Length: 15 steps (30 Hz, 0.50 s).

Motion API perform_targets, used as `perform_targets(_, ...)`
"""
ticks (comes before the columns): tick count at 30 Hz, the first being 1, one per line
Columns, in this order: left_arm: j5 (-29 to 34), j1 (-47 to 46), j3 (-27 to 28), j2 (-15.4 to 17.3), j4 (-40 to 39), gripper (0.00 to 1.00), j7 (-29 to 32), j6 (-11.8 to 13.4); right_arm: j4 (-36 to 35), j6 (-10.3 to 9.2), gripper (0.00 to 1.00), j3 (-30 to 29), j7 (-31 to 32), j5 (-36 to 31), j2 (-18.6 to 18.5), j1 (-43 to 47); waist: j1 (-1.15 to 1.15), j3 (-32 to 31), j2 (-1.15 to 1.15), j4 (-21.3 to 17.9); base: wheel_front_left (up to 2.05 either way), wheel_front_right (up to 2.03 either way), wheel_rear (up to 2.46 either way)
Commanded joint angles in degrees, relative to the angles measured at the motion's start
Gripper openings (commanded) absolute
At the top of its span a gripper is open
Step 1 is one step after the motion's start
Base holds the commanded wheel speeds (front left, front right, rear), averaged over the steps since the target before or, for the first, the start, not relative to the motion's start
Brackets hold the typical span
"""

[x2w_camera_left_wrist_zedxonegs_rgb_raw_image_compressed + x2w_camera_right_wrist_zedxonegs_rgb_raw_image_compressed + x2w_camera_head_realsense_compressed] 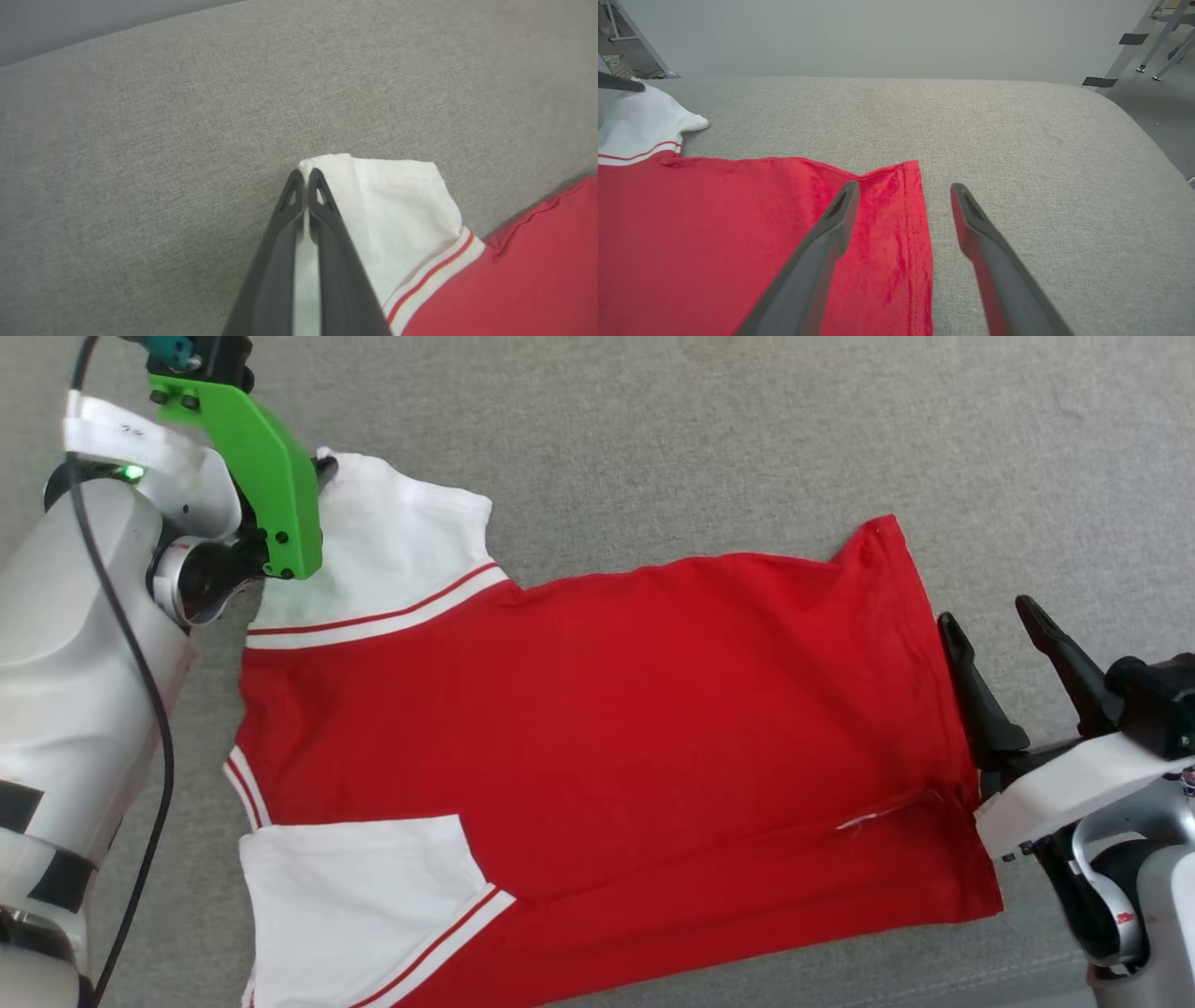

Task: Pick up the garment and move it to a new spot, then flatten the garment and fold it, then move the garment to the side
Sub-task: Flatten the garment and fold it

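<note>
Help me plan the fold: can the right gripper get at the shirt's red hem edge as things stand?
Likely yes. The right gripper is open, its fingers straddling the hem of the garment, one over red cloth, one over the grey surface, with nothing between.

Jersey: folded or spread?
Partly folded: jersey's near side and its white sleeve lie folded in over the red body, only the far sleeve out; left claw is shut on one sleeve's tip.

red garment [597, 709] flat on grey surface [747, 429], left pincer [324, 471] at a white sleeve, right pincer [987, 613] spread beside hem
</note>
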Motion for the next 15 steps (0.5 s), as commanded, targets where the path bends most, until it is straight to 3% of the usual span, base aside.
perform_targets(1, -1.1, 1.2, 0.6, 0.7, -1.2, 0.0, -1.1, -0.2, -0.1, -0.04, 1.0, 0.2, 1.6, 0.6, -0.9, -0.1, -0.01, -2.4, 0.0, 2.1, 0.0, 0.0, 0.0)
perform_targets(8, -5.9, 5.9, 2.6, 3.0, -11.1, 0.0, -3.2, 0.1, 0.2, -0.04, 1.0, 1.0, 14.7, 3.3, -7.3, -3.2, -0.01, -4.0, 0.0, 5.5, 0.0, 0.0, 0.0)
perform_targets(15, -7.2, 13.3, 3.4, 6.6, -27.2, 0.0, -1.9, 6.4, 4.5, -0.04, 1.0, 1.7, 28.9, 7.6, -12.6, -10.6, -0.01, -2.8, 0.0, 8.6, 0.0, 0.0, 0.0)
